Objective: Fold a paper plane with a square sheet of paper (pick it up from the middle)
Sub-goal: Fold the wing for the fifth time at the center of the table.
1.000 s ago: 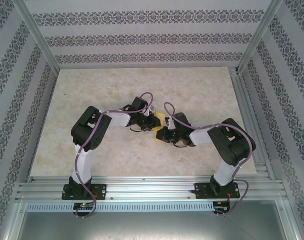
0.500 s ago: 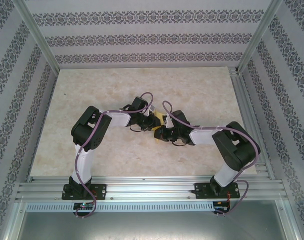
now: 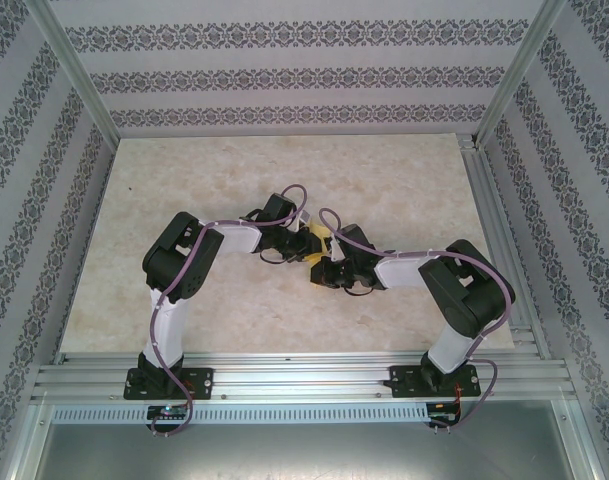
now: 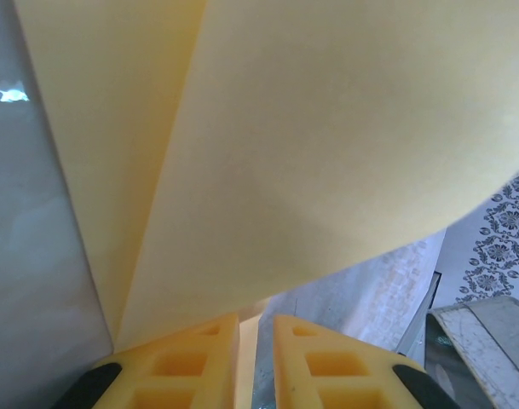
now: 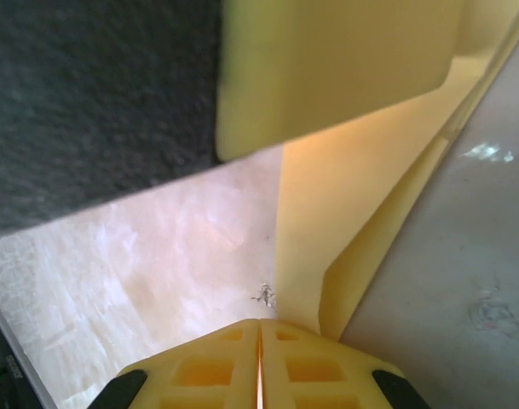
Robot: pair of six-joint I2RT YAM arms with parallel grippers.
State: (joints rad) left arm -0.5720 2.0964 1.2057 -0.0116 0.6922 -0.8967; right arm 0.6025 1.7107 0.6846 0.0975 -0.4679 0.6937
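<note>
On one marbled surface [image 3: 404, 190], the left arm [image 3: 174, 265] and right arm [image 3: 469, 290] are meeting at centre over one folded square sheet of paper [image 4: 327, 128]. The left gripper [image 4: 255, 331] is partly open at the sheet's edge. The right gripper [image 5: 259, 334] is pressing closed, its tips touching the paper.

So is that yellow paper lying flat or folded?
Folded: in the left wrist view the paper shows two layers meeting at a crease.
</note>
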